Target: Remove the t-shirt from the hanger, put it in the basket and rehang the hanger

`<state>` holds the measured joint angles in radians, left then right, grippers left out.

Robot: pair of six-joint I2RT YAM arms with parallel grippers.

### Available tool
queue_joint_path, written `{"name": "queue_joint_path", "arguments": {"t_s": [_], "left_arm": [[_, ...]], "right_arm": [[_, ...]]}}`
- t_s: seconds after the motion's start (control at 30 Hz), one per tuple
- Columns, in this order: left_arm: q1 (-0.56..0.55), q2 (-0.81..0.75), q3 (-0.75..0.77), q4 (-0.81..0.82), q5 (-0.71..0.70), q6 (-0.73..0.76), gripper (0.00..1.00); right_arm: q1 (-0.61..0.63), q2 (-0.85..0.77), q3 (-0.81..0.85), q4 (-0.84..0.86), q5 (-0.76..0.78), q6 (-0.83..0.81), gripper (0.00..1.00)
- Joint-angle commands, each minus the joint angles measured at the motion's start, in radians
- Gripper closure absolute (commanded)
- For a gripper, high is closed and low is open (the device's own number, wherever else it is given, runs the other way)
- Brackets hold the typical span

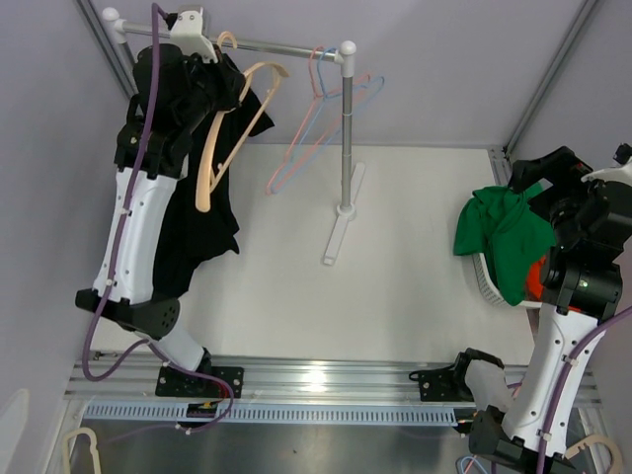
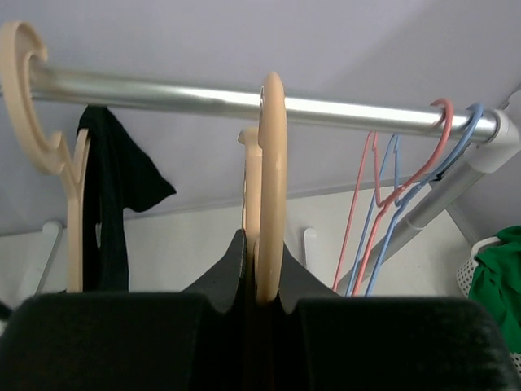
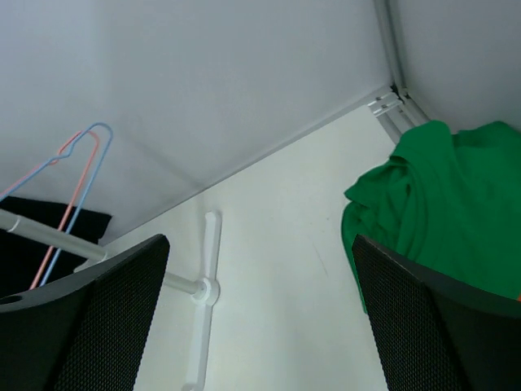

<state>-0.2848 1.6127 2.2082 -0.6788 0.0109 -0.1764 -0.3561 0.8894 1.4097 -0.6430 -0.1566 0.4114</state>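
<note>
Clamping the beige hanger (image 2: 272,187), the left fingers (image 2: 221,277) sit closed while the right fingers (image 3: 106,326) gape wide, holding nothing.

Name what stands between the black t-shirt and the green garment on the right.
The top view shows the rack's upright post and flat foot, with pink and blue wire hangers on the rail; the rest is bare table.
</note>
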Motion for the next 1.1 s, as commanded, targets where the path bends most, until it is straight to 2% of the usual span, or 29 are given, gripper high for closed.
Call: {"name": "queue_joint_path", "arguments": {"t_s": [0.0, 0.17, 0.3, 0.47, 0.73, 1.07], "left_arm": [[0.004, 0.059, 0.087, 0.083, 0.078, 0.029, 0.99], [-0.039, 0.147, 0.174, 0.119, 0.055, 0.047, 0.99], [-0.091, 0.242, 0.257, 0.101, -0.005, 0.086, 0.99], [-0.117, 0.272, 0.223, 0.153, 0.009, 0.071, 0.99], [-0.152, 0.312, 0.208, 0.142, 0.012, 0.086, 0.99], [-0.172, 0.312, 0.209, 0.125, 0.089, 0.095, 0.99]], "right_arm": [[0.005, 0.020, 0.015, 0.060, -0.106, 0.012, 0.01], [0.009, 0.026, 0.006, 0.095, -0.191, 0.026, 0.00], [0.014, 0.017, 0.008, 0.111, -0.193, 0.026, 0.00], [0.016, 0.014, 0.012, 0.108, -0.190, 0.010, 0.01], [0.016, 0.013, -0.002, 0.115, -0.201, 0.007, 0.01], [0.017, 0.011, -0.011, 0.114, -0.204, 0.013, 0.01]]}}
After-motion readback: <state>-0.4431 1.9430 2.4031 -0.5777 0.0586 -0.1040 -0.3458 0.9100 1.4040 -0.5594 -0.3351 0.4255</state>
